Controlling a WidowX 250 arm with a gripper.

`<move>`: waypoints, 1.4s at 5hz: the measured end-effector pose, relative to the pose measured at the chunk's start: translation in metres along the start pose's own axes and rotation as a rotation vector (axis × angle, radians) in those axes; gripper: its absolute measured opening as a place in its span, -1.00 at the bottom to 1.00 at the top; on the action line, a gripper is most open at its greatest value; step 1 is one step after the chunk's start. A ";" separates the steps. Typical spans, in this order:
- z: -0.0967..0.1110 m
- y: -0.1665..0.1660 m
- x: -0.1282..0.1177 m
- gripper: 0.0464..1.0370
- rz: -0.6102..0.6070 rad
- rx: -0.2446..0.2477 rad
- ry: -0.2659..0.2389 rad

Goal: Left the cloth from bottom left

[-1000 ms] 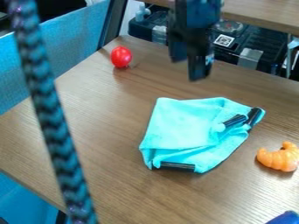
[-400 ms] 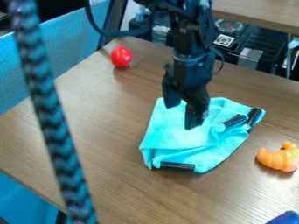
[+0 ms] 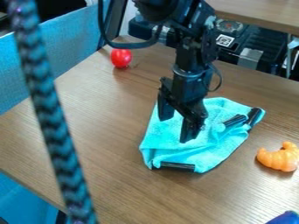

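Observation:
The black gripper (image 3: 175, 130) hangs over the left-middle part of the cloth, its two fingers apart with turquoise fabric visible between and below them. The turquoise cloth (image 3: 198, 158) lies partly folded on the wooden table, with black strips at its lower edge and its right corner. Whether the fingertips touch the fabric, I cannot tell. The arm hides part of the cloth's upper left.
A red oval object (image 3: 121, 57) sits at the table's back left. An orange toy (image 3: 279, 157) lies right of the cloth, and a blue object (image 3: 285, 218) is at the bottom right. A braided cord (image 3: 52, 118) crosses the left foreground.
From the top edge, the gripper has come down over the cloth, and since the later earlier frame it has moved slightly lower and left. The cloth has not moved.

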State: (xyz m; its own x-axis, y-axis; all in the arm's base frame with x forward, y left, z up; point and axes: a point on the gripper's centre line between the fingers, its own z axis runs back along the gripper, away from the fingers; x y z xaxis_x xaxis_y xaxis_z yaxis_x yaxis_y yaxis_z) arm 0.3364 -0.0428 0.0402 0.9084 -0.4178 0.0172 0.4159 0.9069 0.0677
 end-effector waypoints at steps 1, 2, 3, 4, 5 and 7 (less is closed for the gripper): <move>-0.018 0.004 0.003 0.93 0.031 0.012 0.060; -0.024 0.009 0.007 0.93 0.006 0.064 0.051; -0.026 0.015 0.020 0.93 -0.009 0.058 0.032; -0.026 0.033 0.043 0.93 0.032 0.034 0.007; -0.025 0.049 0.077 0.93 0.082 0.026 -0.015; -0.027 0.060 0.102 0.93 0.154 0.018 0.004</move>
State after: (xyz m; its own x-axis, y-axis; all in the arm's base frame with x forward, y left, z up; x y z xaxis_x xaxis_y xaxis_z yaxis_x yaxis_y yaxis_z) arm 0.4552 -0.0291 0.0190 0.9615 -0.2736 0.0245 0.2708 0.9591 0.0823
